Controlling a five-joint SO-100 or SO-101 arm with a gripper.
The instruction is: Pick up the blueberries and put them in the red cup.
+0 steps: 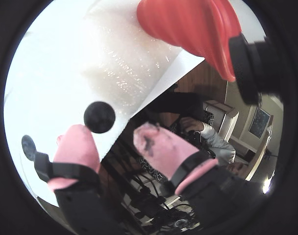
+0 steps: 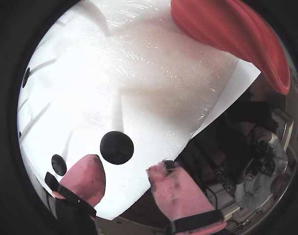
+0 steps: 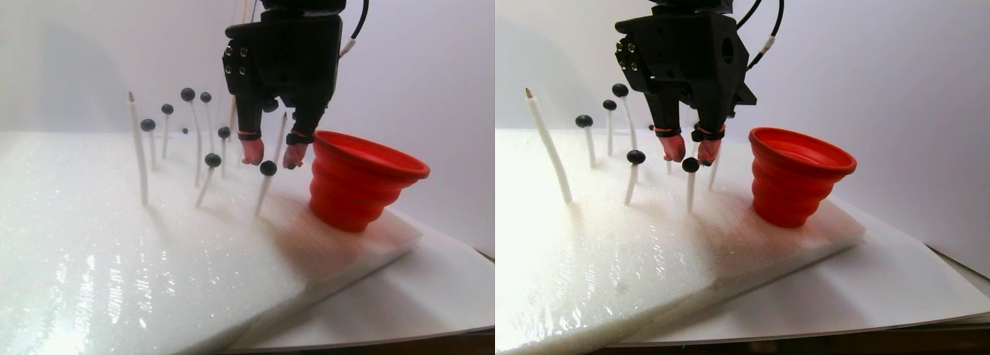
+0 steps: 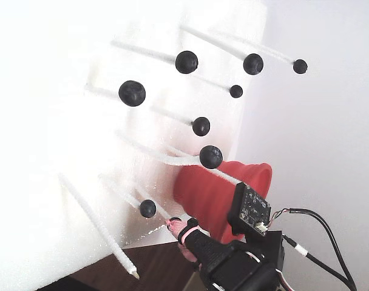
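Several blueberries sit on the tips of thin white sticks stuck into a white foam slab. The nearest blueberry lies just beyond my pink fingertips and roughly between them, untouched. My gripper is open with nothing between its fingers. Another blueberry stands left of the left finger. The red cup stands upright on the slab, right of the gripper. The fixed view shows the other blueberries and the red cup.
One bare white stick rises at the slab's left, with more sticks crowded behind and beside the gripper. The slab's edge runs close to the right finger. A camera board and cables ride on the arm.
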